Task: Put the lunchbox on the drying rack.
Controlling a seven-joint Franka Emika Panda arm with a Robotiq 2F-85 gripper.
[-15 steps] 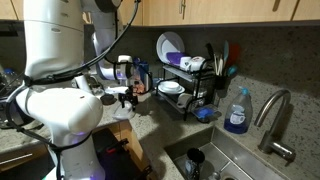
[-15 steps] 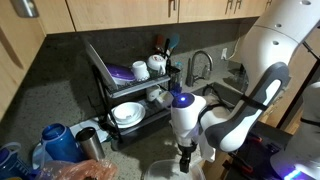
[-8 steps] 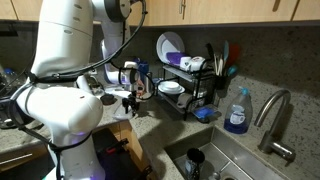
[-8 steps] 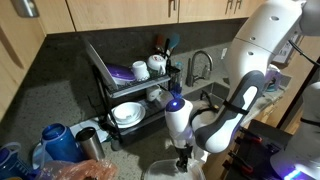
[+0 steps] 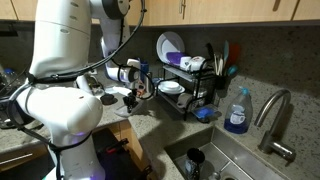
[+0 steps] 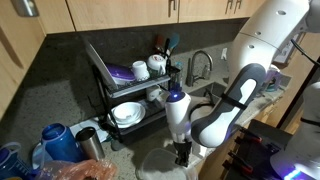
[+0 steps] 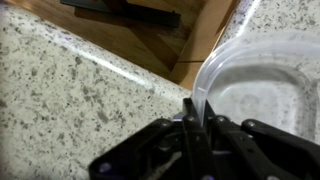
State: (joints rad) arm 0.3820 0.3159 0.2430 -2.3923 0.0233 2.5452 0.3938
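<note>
In the wrist view the lunchbox [image 7: 262, 80], a whitish translucent box with rounded corners, lies on the speckled counter. My gripper [image 7: 198, 108] is shut on its near rim, with one finger inside the wall and one outside. In both exterior views the gripper [image 5: 133, 96] [image 6: 183, 153] points down at the counter's edge, and the lunchbox [image 6: 158, 169] shows only as a pale shape beneath it. The drying rack [image 5: 186, 86] [image 6: 124, 96], black wire with two tiers, stands further along the counter holding plates, bowls and utensils.
A steel sink [image 5: 228, 163] with a faucet [image 5: 274, 116] and a blue soap bottle [image 5: 237, 112] lies beyond the rack. A blue kettle [image 6: 56, 141] and a cup stand near the rack. Wooden cabinetry [image 7: 165, 38] drops off past the counter edge.
The jaws have gone from open to shut on the lunchbox's rim. The arm has shifted slightly over the counter edge.
</note>
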